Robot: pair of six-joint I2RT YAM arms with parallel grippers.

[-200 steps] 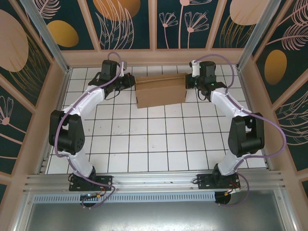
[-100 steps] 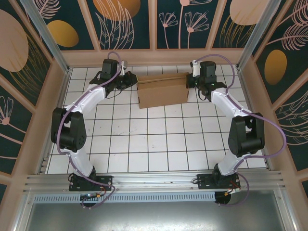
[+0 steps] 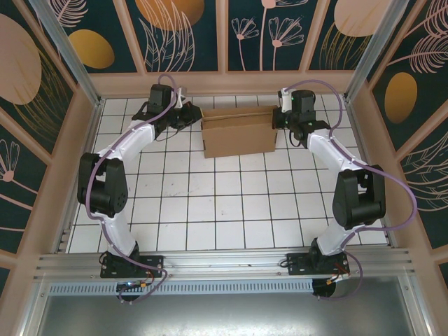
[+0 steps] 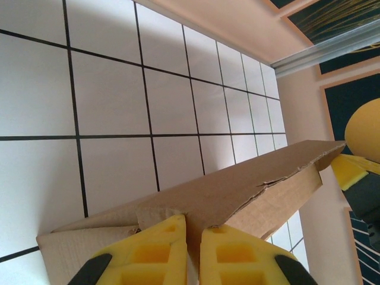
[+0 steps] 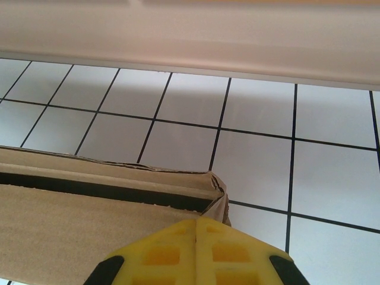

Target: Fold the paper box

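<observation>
The paper box (image 3: 238,133), plain brown cardboard, lies partly folded near the back of the tiled table (image 3: 210,203). My left gripper (image 3: 192,116) is at its left end. In the left wrist view, this gripper (image 4: 193,223) is shut on a raised cardboard wall of the box (image 4: 237,193), which runs between the yellow fingers. My right gripper (image 3: 278,119) is at the box's right end. In the right wrist view, that gripper (image 5: 196,221) is shut, with a thin corner flap of the box (image 5: 89,219) pinched at its tips.
The pale back wall (image 3: 224,84) rises just behind the box and both grippers. Side walls (image 3: 87,140) border the tiled floor on the left and right. White tiles stretch open in front of the box toward the arm bases (image 3: 133,264).
The left gripper has pushed a little to the right, and the box has slid slightly right with it. The right gripper has barely moved.
</observation>
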